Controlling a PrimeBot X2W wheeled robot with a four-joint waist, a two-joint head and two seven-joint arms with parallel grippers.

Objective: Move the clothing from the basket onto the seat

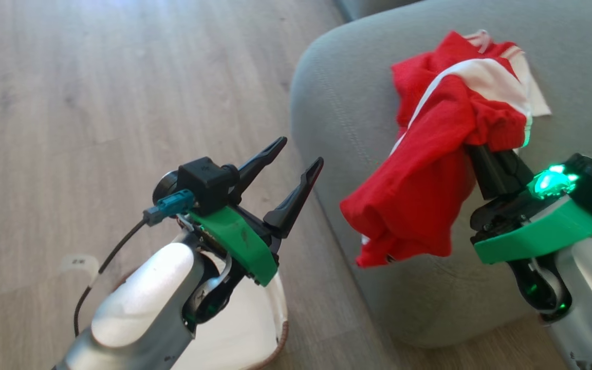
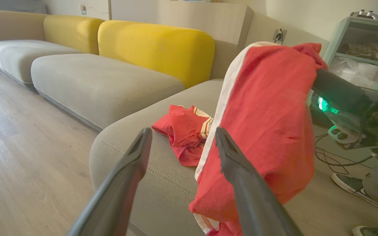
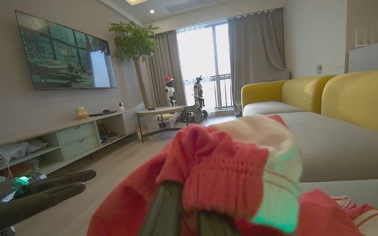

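Observation:
My right gripper (image 3: 189,209) is shut on a piece of the clothing (image 1: 419,205), a red jersey with a white stripe that drapes over its fingers (image 1: 491,164) and hangs above the front corner of the seat (image 1: 337,103). A second red jersey (image 2: 185,134) lies crumpled on the grey seat (image 2: 162,183) behind it. My left gripper (image 1: 300,151) is open and empty, held in the air over the floor just left of the seat. Its fingers (image 2: 136,157) point toward the hanging jersey (image 2: 267,131). The basket (image 1: 281,329) sits on the floor under my left arm, mostly hidden by it.
Wooden floor (image 1: 95,103) spreads to the left of the seat. More grey cushions (image 2: 103,82) with yellow backrests (image 2: 156,46) run along the wall. A person's shoe (image 2: 356,186) rests on the floor beyond the seat, near a shelf unit (image 2: 359,49).

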